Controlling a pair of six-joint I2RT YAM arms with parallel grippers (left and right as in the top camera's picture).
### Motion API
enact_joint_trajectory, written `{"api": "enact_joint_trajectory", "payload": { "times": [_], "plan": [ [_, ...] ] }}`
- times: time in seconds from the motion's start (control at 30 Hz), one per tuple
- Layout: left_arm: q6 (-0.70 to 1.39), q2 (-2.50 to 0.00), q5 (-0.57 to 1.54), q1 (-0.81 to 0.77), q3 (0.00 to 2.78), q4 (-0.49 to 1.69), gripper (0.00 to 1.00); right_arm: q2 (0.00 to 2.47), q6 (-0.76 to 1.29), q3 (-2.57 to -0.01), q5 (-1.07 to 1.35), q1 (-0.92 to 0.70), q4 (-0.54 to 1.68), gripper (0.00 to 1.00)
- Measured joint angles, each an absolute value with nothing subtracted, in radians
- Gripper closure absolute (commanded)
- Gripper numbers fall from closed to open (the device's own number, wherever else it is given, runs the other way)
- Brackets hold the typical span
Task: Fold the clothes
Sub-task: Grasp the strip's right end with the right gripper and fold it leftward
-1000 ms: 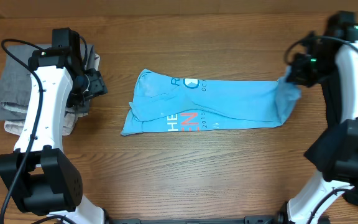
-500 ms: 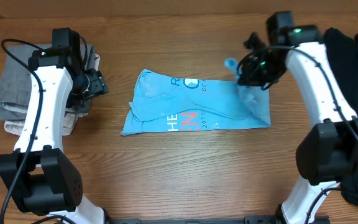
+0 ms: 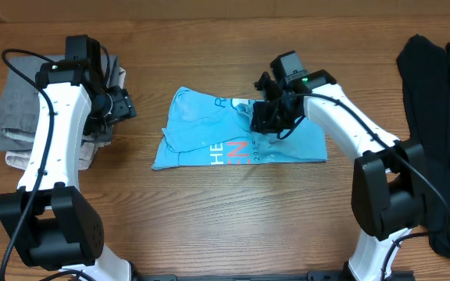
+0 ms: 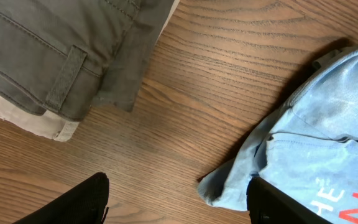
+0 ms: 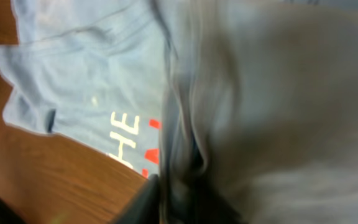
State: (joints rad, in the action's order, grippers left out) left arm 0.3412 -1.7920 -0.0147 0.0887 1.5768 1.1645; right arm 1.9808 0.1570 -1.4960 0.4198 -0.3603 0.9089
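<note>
Blue and single, one T-shirt (image 3: 201, 133) is lying half-folded in the middle of the tabletop (image 3: 233, 218), showing white "HE" beside red letters. One grey-and-pale pile (image 3: 22, 109) is lying at the left and one black garment (image 3: 436, 70) at the right. The left pincer (image 3: 128, 106) is hanging wide open and empty beside the pile, while the right pincer (image 3: 266, 119) is sitting over the T-shirt's upper middle, its grip too blurred to tell.

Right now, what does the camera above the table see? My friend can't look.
A light blue T-shirt lies partly folded on a wooden table, the right gripper low over its folded-over right end. The left gripper hangs open beside a grey clothes pile; black cloth lies far right.
</note>
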Motion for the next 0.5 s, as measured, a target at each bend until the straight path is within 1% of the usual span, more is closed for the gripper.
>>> {"api": "enact_joint_trajectory", "payload": {
  "times": [0.03,0.07,0.13,0.27,0.4,0.47,0.5],
  "plan": [
    [0.341,-1.792,-0.015,0.089,1.577,1.164,0.26,1.981,0.162,-1.496,0.422,-0.363,0.907,0.35],
    [0.341,-1.792,-0.015,0.089,1.577,1.164,0.26,1.981,0.166,-1.496,0.424,-0.363,0.905,0.31],
    [0.341,-1.792,-0.015,0.089,1.577,1.165,0.25,1.981,0.168,-1.496,0.429,-0.359,0.913,0.29],
    [0.341,-1.792,-0.015,0.089,1.577,1.169,0.25,1.981,0.160,-1.520,0.449,-0.332,0.995,0.29],
    [0.341,-1.792,-0.015,0.089,1.577,1.175,0.25,1.968,0.157,-1.554,0.457,-0.274,1.066,0.33],
    [0.341,-1.792,-0.015,0.089,1.577,1.175,0.23,1.957,0.156,-1.558,0.455,-0.251,1.090,0.38],
    [0.341,-1.792,-0.015,0.089,1.577,1.174,0.22,1.951,0.156,-1.558,0.443,-0.242,1.104,0.39]
  ]
}}
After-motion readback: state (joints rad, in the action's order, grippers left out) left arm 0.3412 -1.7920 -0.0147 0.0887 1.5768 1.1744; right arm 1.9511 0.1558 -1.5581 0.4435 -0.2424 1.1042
